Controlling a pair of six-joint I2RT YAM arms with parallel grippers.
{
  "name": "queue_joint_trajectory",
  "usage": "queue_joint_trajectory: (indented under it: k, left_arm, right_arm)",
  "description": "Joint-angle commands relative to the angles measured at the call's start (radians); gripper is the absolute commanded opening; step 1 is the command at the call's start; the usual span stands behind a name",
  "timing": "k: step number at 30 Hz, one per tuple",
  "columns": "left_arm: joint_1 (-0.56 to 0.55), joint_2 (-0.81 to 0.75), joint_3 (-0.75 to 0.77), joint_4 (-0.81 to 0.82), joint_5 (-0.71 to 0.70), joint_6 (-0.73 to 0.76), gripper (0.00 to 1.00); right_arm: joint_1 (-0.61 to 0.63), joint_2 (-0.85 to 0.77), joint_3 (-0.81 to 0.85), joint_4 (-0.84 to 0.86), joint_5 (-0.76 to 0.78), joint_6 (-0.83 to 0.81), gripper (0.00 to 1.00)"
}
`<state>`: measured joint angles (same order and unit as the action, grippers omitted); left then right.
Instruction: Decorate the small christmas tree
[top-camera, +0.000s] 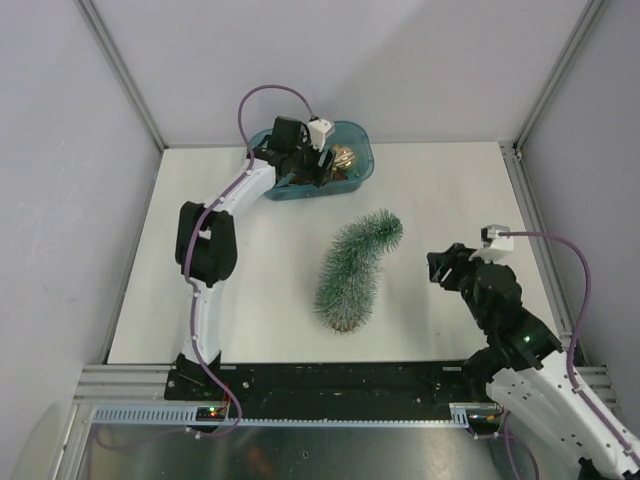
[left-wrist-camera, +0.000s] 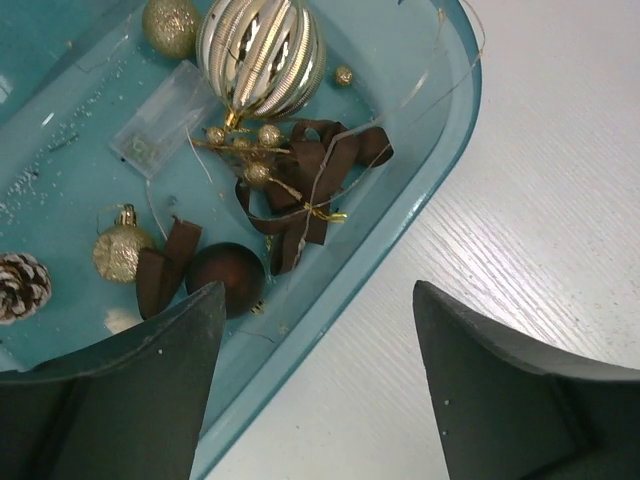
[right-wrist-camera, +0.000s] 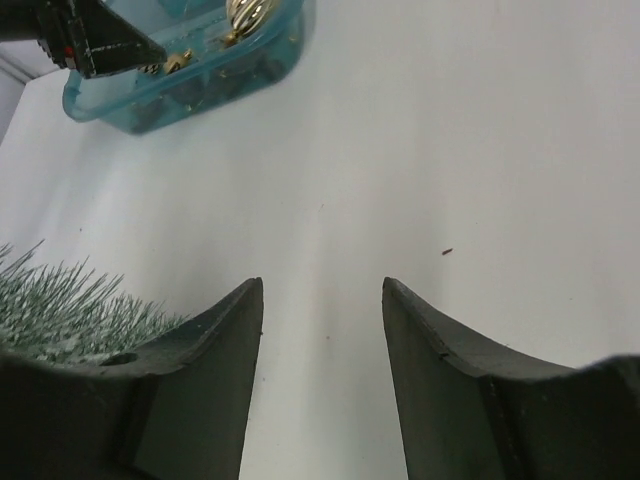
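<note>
The small christmas tree (top-camera: 353, 268) lies on its side in the middle of the white table, bent, with its base toward the near edge. Its frosted needles (right-wrist-camera: 65, 312) show at the left of the right wrist view. My left gripper (top-camera: 312, 160) (left-wrist-camera: 320, 290) hangs open over the near rim of the teal tub (top-camera: 365, 160) (left-wrist-camera: 455, 120), one finger above the tub and the other above the table. Nothing is between its fingers. My right gripper (top-camera: 445, 265) (right-wrist-camera: 322, 285) is open and empty over bare table, to the right of the tree.
The tub holds a striped gold ball (left-wrist-camera: 262, 52), a glittery gold ball (left-wrist-camera: 120, 252), a brown ball (left-wrist-camera: 227, 278), a brown ribbon (left-wrist-camera: 310, 175), a pine cone (left-wrist-camera: 20, 285) and a clear battery box (left-wrist-camera: 160, 120). Grey walls enclose the table (top-camera: 450, 190).
</note>
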<state>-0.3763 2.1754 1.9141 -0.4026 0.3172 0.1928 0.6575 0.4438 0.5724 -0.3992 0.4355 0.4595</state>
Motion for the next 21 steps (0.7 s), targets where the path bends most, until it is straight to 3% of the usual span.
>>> queue_joint_trajectory:
  k: [1, 6, 15, 18, 21]
  left_arm:
    - [-0.009, 0.033, 0.070, 0.015, -0.017, 0.050, 0.76]
    - [-0.016, 0.066, 0.097, 0.015, -0.046, 0.065, 0.55]
    - [-0.022, 0.076, 0.135, 0.016, -0.104, 0.104, 0.12]
    - [-0.021, 0.025, 0.129, 0.015, -0.120, 0.114, 0.02]
    - [-0.021, -0.064, 0.093, 0.015, -0.116, 0.128, 0.01]
  right_arm:
    - [-0.199, 0.030, 0.041, 0.076, -0.322, -0.004, 0.55]
    - [-0.299, 0.050, 0.040, 0.102, -0.435, 0.002, 0.51]
    - [-0.315, 0.066, 0.035, 0.144, -0.469, 0.008, 0.41]
    - [-0.318, 0.078, 0.036, 0.167, -0.473, 0.004, 0.37]
    - [-0.323, 0.090, 0.034, 0.184, -0.482, 0.001, 0.36]
